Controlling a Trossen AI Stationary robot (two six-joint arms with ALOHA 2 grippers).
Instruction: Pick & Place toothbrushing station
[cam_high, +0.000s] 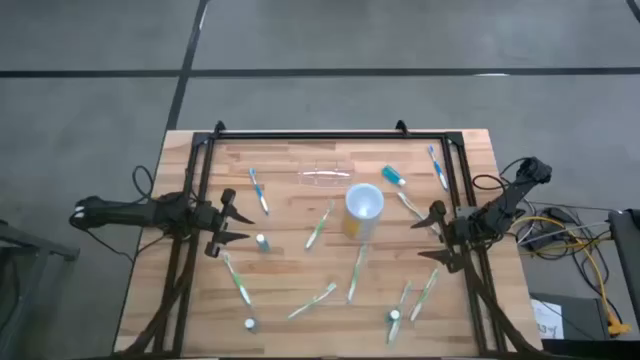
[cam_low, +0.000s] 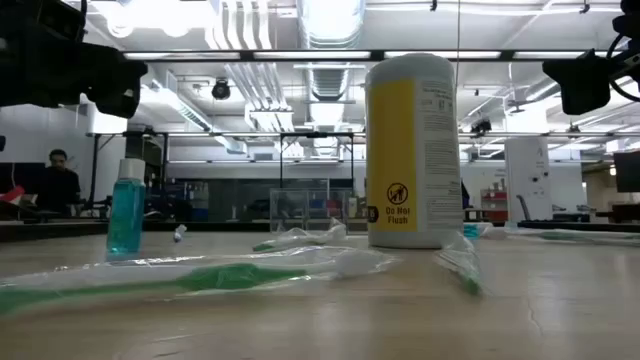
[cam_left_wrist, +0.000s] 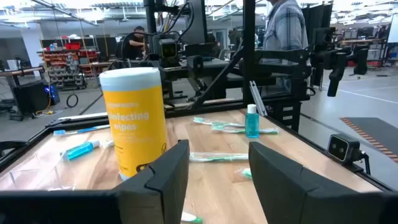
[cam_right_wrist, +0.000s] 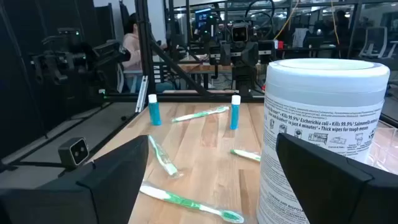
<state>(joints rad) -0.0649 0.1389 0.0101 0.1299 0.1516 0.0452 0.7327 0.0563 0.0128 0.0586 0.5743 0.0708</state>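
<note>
The toothbrushing station (cam_high: 325, 178) is a faint clear plastic holder on the wood near the table's far edge, just behind a yellow wipes canister (cam_high: 363, 208). In the low view the station (cam_low: 300, 210) shows dimly, left of the canister (cam_low: 415, 150). My left gripper (cam_high: 235, 218) hovers open at the table's left side with nothing between its fingers (cam_left_wrist: 168, 180). At the right side my right gripper (cam_high: 432, 234) is open and empty too, its fingers (cam_right_wrist: 112, 180) pointing at the canister (cam_right_wrist: 323, 137). Both grippers are well apart from the station.
Several wrapped toothbrushes (cam_high: 318, 228) lie scattered over the wood. Small blue bottles (cam_high: 261, 242) and a blue tube (cam_high: 394, 176) lie among them. A black frame (cam_high: 330, 135) borders the table. People stand in the room beyond (cam_left_wrist: 286, 25).
</note>
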